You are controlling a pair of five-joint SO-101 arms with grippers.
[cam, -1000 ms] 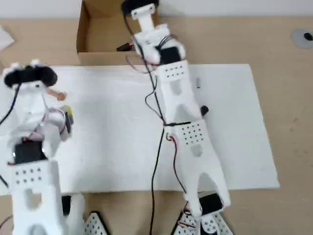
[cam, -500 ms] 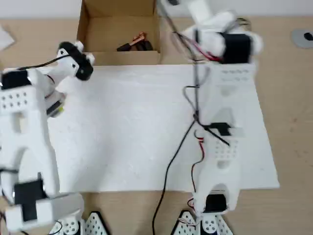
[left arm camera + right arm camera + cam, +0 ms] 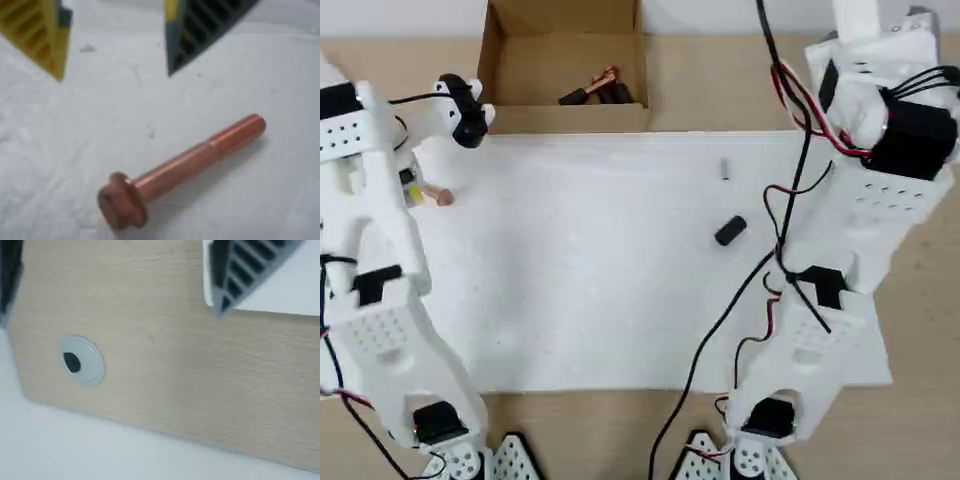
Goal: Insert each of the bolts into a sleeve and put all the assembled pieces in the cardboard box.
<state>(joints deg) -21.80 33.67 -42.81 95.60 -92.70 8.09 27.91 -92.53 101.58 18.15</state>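
A copper bolt [image 3: 175, 167] lies on the white mat [image 3: 600, 290] at the left, seen in the high view as the bolt [image 3: 439, 197]. My left gripper [image 3: 114, 74] hangs open just above it, its yellow fingers [image 3: 40, 35] apart, none touching the bolt. A black sleeve [image 3: 730, 230] lies alone right of the mat's middle. The cardboard box [image 3: 565, 119] at the back holds assembled pieces [image 3: 595, 89]. My right gripper [image 3: 117, 305] is open with nothing in it, over bare wood at the back right, far from the sleeve.
A small grey piece [image 3: 725, 170] lies on the mat behind the sleeve. A round metal grommet [image 3: 81, 361] is set into the wooden table below the right gripper. Loose cables [image 3: 790, 190] hang from the right arm over the mat's right side.
The right arm has swung from over the box to the back right, uncovering the sleeve and the pieces in the box. The left arm has shifted back, its gripper now above the bolt.
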